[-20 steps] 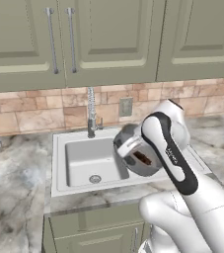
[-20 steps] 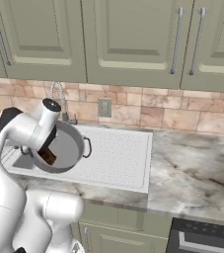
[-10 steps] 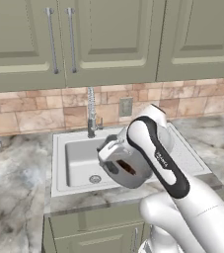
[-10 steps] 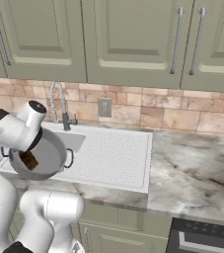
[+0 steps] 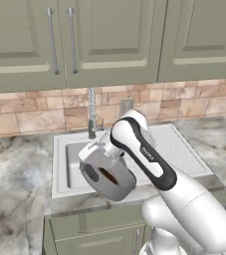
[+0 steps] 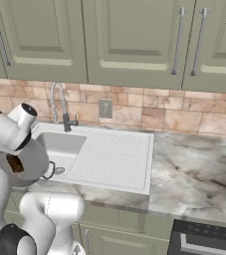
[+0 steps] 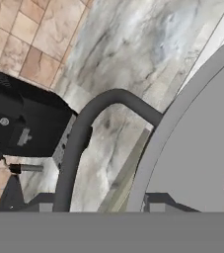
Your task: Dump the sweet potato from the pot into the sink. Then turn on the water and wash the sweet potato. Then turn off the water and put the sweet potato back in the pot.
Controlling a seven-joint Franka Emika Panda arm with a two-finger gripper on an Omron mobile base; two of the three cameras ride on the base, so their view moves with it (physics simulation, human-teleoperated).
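One pot (image 5: 107, 173), dark grey, is carried tipped on its side over the front edge of the sink (image 5: 60, 164), clamped at its rim by the gripper (image 5: 98, 147). One sweet potato (image 5: 106, 175), dark brown, is seen lying inside the pot. One chrome faucet (image 5: 91, 114) is set behind the basin, against a tiled backsplash (image 5: 35, 109).

Pot (image 5: 107, 173) now further left, over the sink's (image 5: 59, 164) front edge, tipped steeper onto its side; sweet potato (image 5: 106, 175) still inside.
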